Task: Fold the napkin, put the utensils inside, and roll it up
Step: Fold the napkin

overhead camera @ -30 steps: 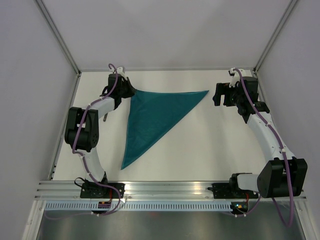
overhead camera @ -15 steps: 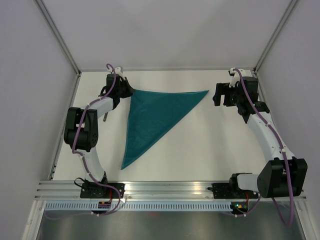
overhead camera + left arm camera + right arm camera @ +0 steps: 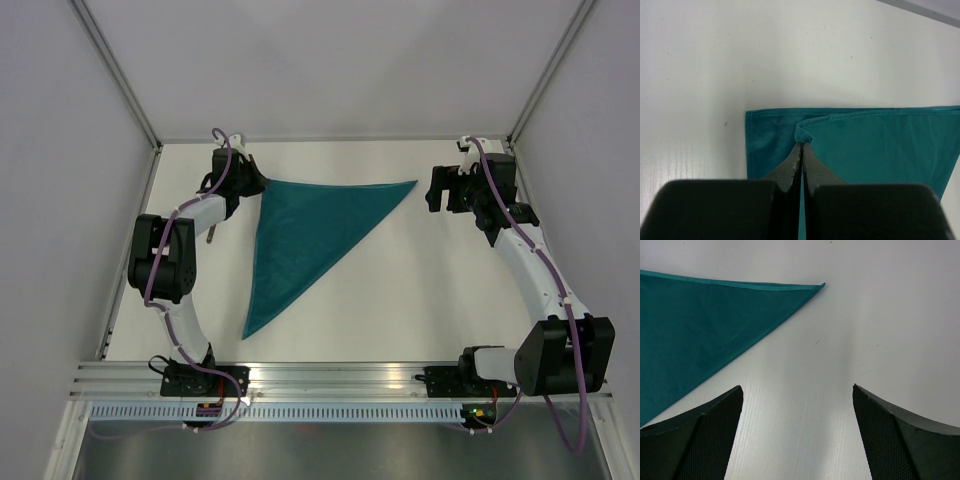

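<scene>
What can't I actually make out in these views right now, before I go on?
The utensils: none identifiable; the thin sliver beside the left arm in the top view is too small to tell.
The left claw and its pinch on the napkin: hidden under the wrist in the top view.
The napkin's near tip: outside both wrist views.

Bright, even, diffuse light fills all three views, with no hard glare on the white bench (image 3: 420,290); what shadows fall on it are faint and soft-edged. The napkin (image 3: 880,145) carries a mild sheen and its hem reads sharp, while the left claw (image 3: 801,149), close to the lens, is dark and blurred. The right claw (image 3: 797,387) is dark too, though its mesh texture shows. In the top view the frame posts (image 3: 115,70) lean outward.
</scene>
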Available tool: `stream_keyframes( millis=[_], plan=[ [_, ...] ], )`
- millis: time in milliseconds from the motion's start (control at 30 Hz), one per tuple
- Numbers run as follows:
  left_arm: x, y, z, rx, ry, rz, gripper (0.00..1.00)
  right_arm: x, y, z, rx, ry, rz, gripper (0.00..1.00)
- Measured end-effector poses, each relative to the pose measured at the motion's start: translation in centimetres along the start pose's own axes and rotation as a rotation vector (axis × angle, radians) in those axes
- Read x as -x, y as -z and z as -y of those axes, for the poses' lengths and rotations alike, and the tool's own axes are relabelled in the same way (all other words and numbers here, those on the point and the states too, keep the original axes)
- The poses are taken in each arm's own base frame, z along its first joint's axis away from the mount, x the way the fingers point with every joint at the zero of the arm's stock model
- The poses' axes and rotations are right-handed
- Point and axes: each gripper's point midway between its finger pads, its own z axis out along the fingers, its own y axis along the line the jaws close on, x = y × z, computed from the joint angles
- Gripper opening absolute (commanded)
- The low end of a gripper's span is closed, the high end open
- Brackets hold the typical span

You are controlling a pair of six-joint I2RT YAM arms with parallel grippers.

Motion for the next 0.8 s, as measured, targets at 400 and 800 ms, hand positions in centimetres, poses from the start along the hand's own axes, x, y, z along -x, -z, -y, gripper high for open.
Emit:
stream_keyframes(
  millis=[400, 800],
  plan=[
    [-0.3, -0.3, -0.5, 0.014, 0.005, -0.006, 0.65, 0.0, 0.0, 0.0, 0.001, 0.005, 0.0, 0.95],
    [2.1, 3.6, -2.7, 0.195, 0.004, 0.078, 0.68, -0.1, 0.0, -1.1, 0.042, 0.012, -0.006, 0.94]
  ],
)
